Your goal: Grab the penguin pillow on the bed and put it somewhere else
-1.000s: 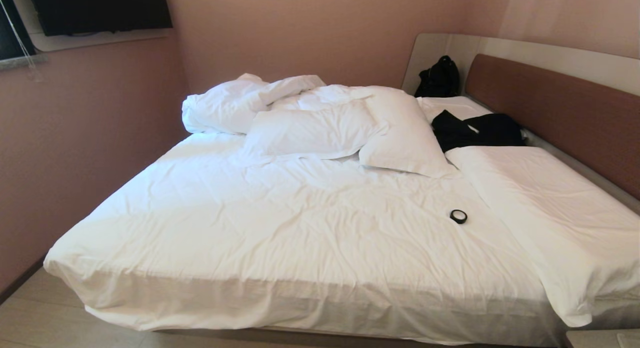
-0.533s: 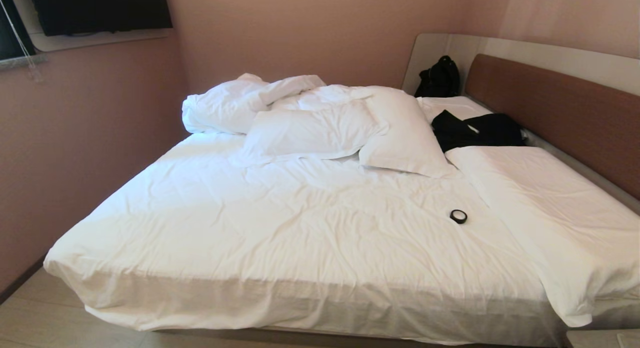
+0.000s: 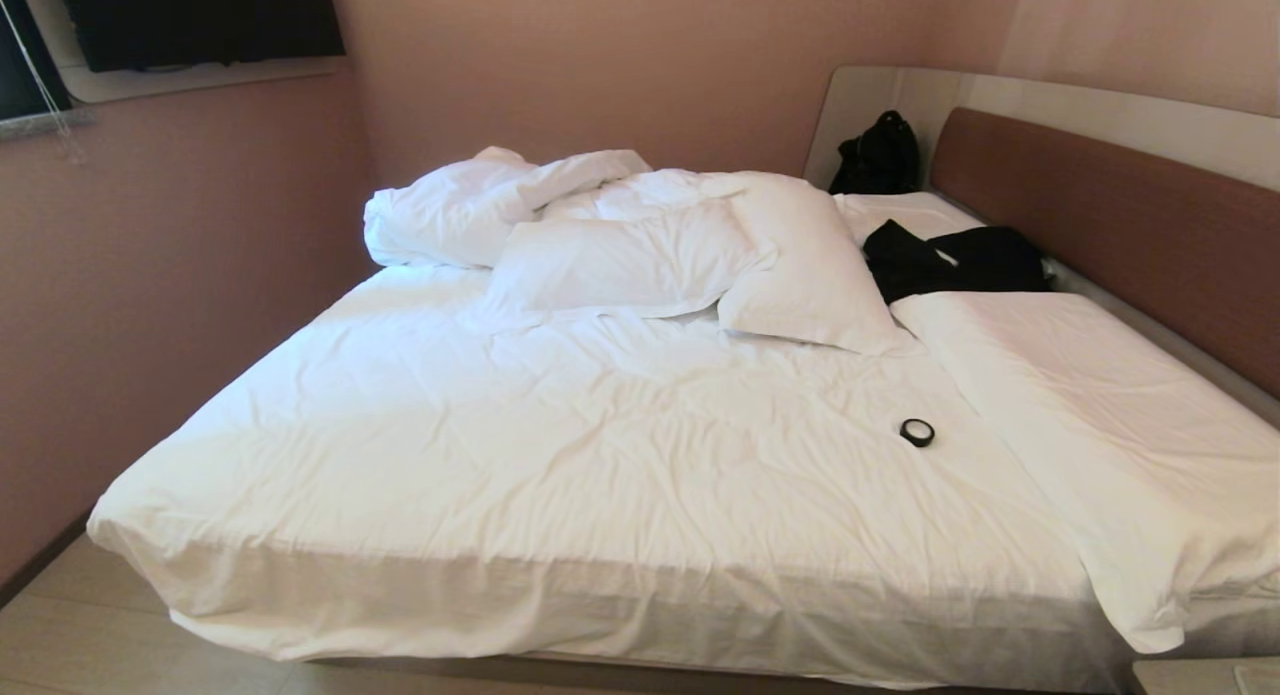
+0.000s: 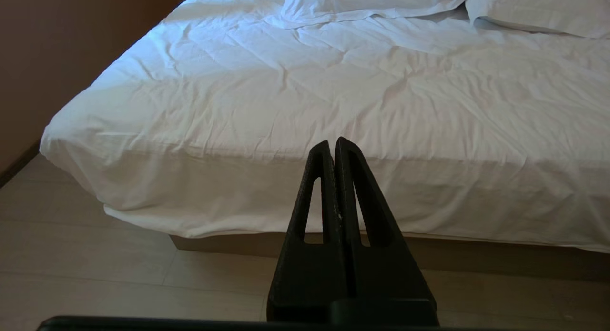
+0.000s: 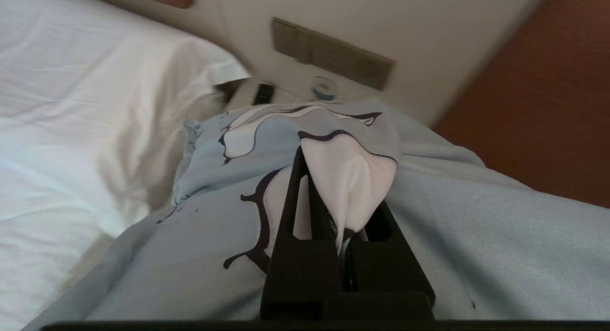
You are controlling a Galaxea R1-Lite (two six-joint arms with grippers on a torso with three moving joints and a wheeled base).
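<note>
I see the penguin pillow [image 5: 228, 188] pinched in the clamped right gripper [image 5: 333, 197], beside the white bed [image 3: 600, 455] edge near the headboard wall. Left gripper [image 4: 335, 147] closed, empty, low over pale floor [image 4: 119, 269] before the bed's foot.

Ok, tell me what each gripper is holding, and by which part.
The right gripper is shut on a bunched fold of the penguin pillow. The left gripper is shut and holds nothing.

One bed [image 3: 560, 445], one penguin pillow [image 5: 467, 235]
</note>
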